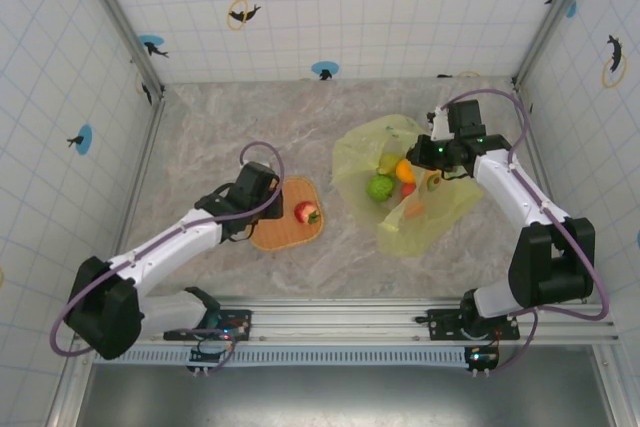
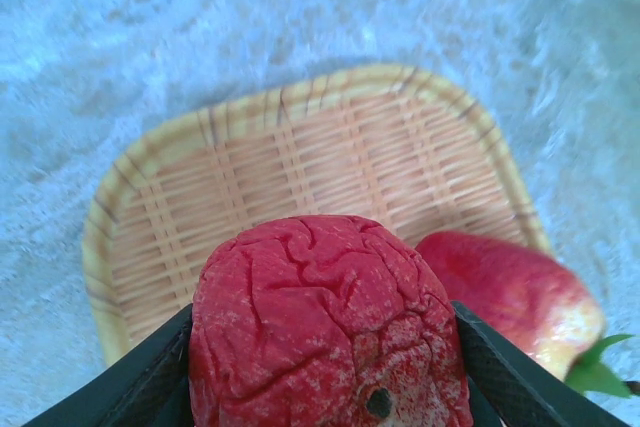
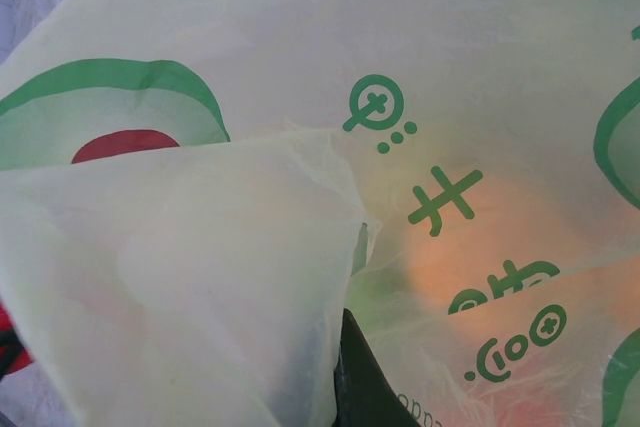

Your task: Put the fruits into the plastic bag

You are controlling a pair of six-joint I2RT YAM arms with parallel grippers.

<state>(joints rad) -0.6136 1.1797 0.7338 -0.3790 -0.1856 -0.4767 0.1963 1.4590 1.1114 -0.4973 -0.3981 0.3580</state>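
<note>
Red fruit [image 2: 325, 307] (wrinkled) in left hand [image 2: 330, 387].

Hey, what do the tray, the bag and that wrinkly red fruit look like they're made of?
Tray: woven bamboo or wicker look, matte; crossing strips show, though possibly moulded plastic.
Bag: thin translucent plastic film, slightly glossy; it creases and an orange glow shows through.
Red fruit: probably foam or soft plastic, matte; its skin is wrinkled and speckled.

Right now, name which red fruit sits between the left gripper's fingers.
The wrinkled red fruit, flanked by the dark fingers; the smooth red apple lies free on the plate.
</note>
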